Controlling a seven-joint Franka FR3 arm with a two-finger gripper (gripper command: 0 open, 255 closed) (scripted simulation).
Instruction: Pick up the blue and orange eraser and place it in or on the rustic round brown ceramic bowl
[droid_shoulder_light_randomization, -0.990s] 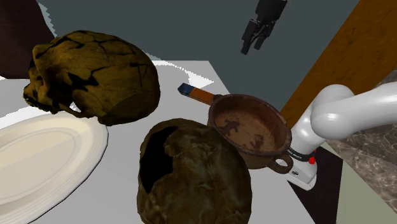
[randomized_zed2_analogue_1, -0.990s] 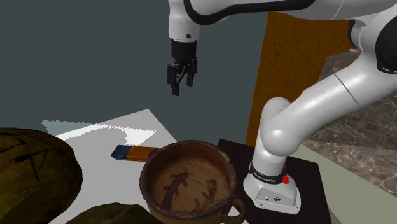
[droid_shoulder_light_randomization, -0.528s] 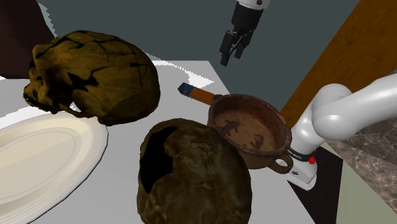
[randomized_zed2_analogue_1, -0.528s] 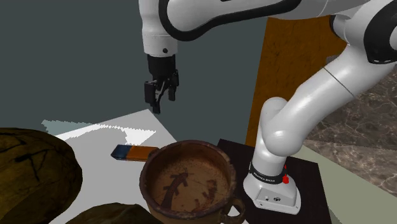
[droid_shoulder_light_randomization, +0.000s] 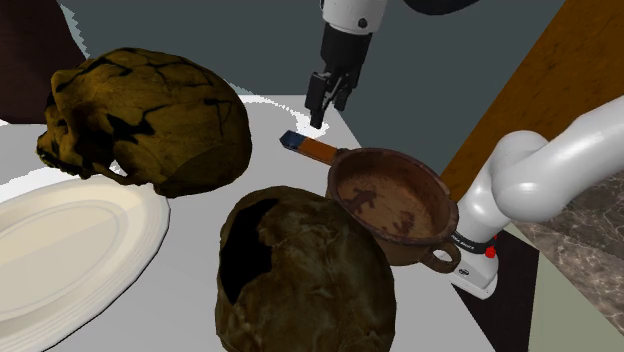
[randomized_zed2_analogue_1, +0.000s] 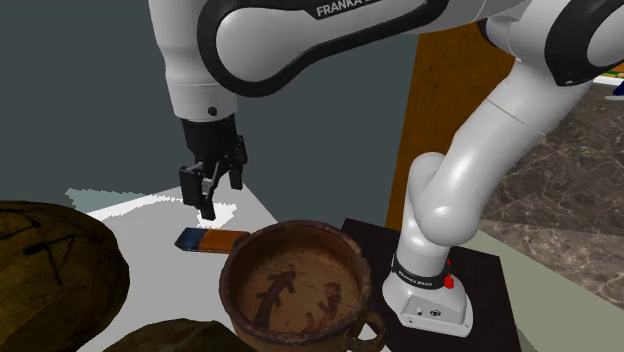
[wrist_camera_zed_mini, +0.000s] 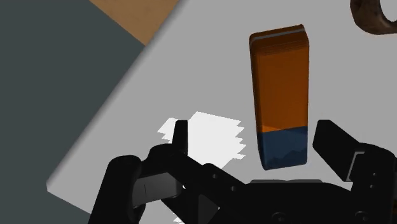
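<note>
Since the earlier frames the arm has swung toward the shoulder view's left and come down, so the gripper (droid_shoulder_light_randomization: 318, 106) now hangs above the far end of the eraser (droid_shoulder_light_randomization: 308, 147) instead of high over the bowl (droid_shoulder_light_randomization: 396, 250). Its fingers stand apart and hold nothing. The eraser lies flat on the grey table (wrist_camera_zed_mini: 191, 70), just beside the bowl on the side away from the stand. Its orange end points to the bowl's rim, and whether it touches the rim cannot be told. Its blue end points away from the bowl. In the wrist view the eraser's long axis runs straight away from the hand, across the line that joins the two fingers, so the fingers would close on its two long sides and no turn of the wrist seems needed. The blue end shows between the fingers, but not in the middle: it lies close to one finger and well apart from the other. The coming move is probably a small shift to that side to centre the eraser, and then a straight descent, since the gripper is not yet at the table.
</note>
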